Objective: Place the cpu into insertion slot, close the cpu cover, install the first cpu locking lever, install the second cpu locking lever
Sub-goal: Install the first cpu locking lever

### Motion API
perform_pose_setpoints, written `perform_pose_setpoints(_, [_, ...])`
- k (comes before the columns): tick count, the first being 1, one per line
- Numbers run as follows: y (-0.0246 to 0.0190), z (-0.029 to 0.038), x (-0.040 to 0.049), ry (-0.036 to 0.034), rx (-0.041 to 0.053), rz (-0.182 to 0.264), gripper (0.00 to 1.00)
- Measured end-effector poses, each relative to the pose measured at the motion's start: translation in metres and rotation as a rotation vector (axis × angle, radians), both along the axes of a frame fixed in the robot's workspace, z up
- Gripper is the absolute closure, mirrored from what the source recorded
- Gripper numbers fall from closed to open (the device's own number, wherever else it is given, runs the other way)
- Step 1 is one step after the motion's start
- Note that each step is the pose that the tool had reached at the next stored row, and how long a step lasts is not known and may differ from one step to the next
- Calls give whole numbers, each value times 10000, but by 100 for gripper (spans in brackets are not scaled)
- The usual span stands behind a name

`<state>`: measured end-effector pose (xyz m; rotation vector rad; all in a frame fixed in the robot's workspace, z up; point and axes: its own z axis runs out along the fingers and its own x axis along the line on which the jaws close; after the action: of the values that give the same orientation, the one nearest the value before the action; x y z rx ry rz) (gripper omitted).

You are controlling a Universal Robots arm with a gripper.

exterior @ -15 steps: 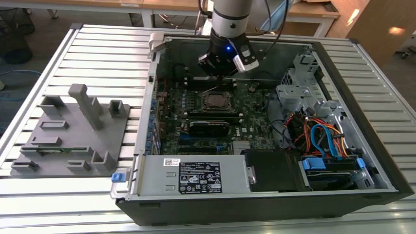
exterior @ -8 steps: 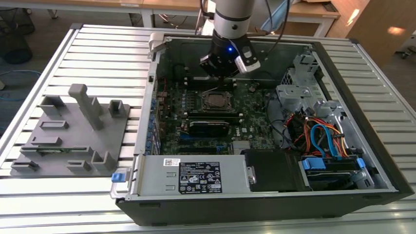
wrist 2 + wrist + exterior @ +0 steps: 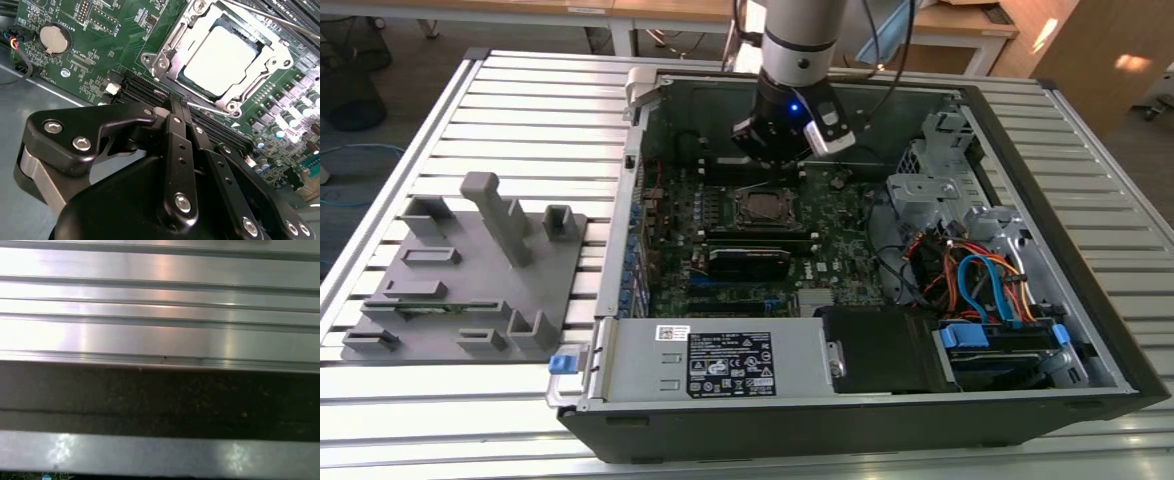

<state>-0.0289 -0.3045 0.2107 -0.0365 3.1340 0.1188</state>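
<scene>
Second wrist view: gripper (image 3: 181,102) fingers pressed together, empty, near cpu (image 3: 227,60) seated under cpu cover (image 3: 172,47); board print partly readable.

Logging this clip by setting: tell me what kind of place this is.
Probably a lab or workshop bench for PC assembly: an opened computer case lies on a slatted aluminium table, a grey parts fixture sits beside it, and office desks stand behind.

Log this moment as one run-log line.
arm: over motherboard in open case | gripper: shut, empty, beside socket | cpu: seated in insertion slot | cpu cover: down around chip
</scene>
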Motion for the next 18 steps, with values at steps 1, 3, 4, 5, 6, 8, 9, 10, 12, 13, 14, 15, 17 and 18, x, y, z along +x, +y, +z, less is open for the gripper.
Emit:
perform_pose_setpoints(1, [0, -13, 3, 0, 0, 0, 90])
perform_pose_setpoints(3, [0, -39, 8, -1, 1, 0, 90])
perform_pose_setpoints(4, [0, -51, 10, -1, 2, 0, 90])
perform_pose_setpoints(5, [0, -63, 12, -1, 2, 0, 90])
perform_pose_setpoints(6, [0, -74, 15, 0, 1, 0, 90])
perform_pose_setpoints(8, [0, -94, 19, -1, 2, 0, 90])
perform_pose_setpoints(9, [0, -100, 20, -1, 2, -1, 90])
perform_pose_setpoints(10, [0, -106, 21, 0, 0, -1, 90])
perform_pose_setpoints(12, [0, -116, 23, 0, 1, 0, 90])
perform_pose_setpoints(13, [0, -116, 24, 0, 0, 0, 90])
perform_pose_setpoints(14, [0, -116, 24, 0, -1, 0, 90])
perform_pose_setpoints(15, [0, -117, 24, 0, 0, -1, 90])
perform_pose_setpoints(17, [0, -114, 24, 0, 0, -1, 90])
perform_pose_setpoints(18, [0, -110, 24, -1, 1, -1, 90])
